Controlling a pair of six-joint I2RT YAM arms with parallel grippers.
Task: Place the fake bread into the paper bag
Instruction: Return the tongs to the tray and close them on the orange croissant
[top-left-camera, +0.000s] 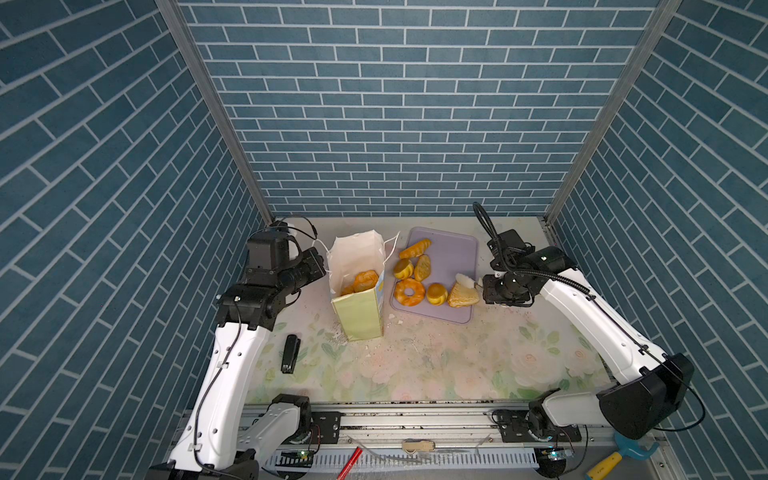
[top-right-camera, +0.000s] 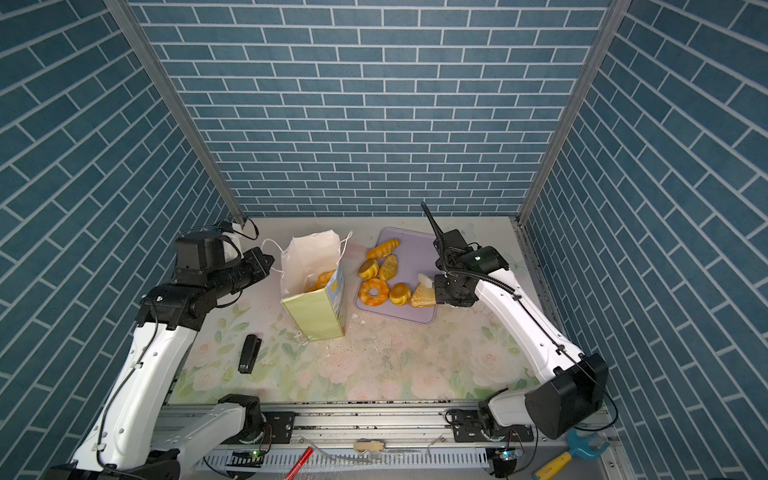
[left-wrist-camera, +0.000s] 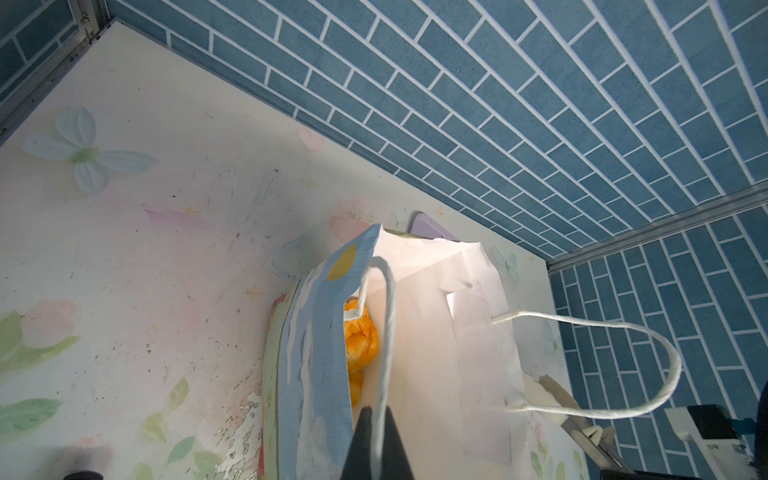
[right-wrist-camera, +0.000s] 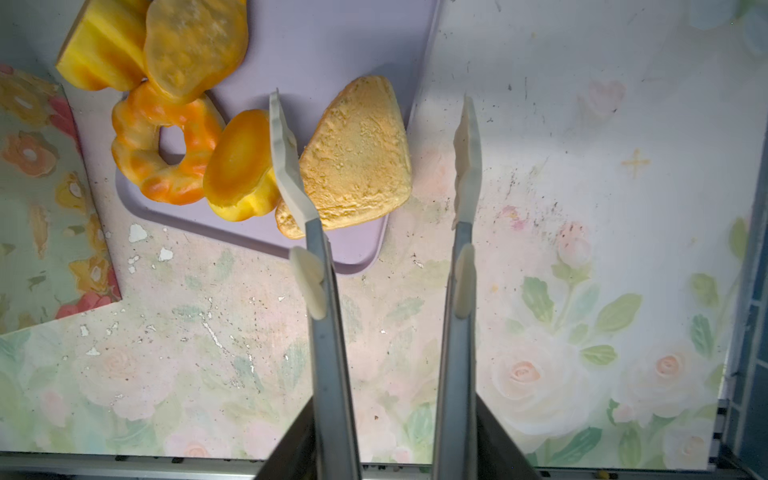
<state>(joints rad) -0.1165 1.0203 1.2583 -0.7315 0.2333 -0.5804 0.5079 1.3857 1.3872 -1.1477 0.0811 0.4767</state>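
A black stapler (top-left-camera: 290, 353) lies toward the worktop's (top-left-camera: 436, 365) front left. Behind it the bag (top-left-camera: 359, 316) stands upright, left of the middle, with some bread (top-left-camera: 365, 280) inside. The left gripper (left-wrist-camera: 376, 440) is clamped on one cord handle (left-wrist-camera: 386, 332). Right of the bag, toward the back edge, six more pieces rest on a lilac tray (top-left-camera: 453, 249). The right gripper (top-left-camera: 488, 289) holds tongs (right-wrist-camera: 328, 332). Their tips stand apart, astride the triangular piece (right-wrist-camera: 357, 158) at the tray's front right corner, not pinching it.
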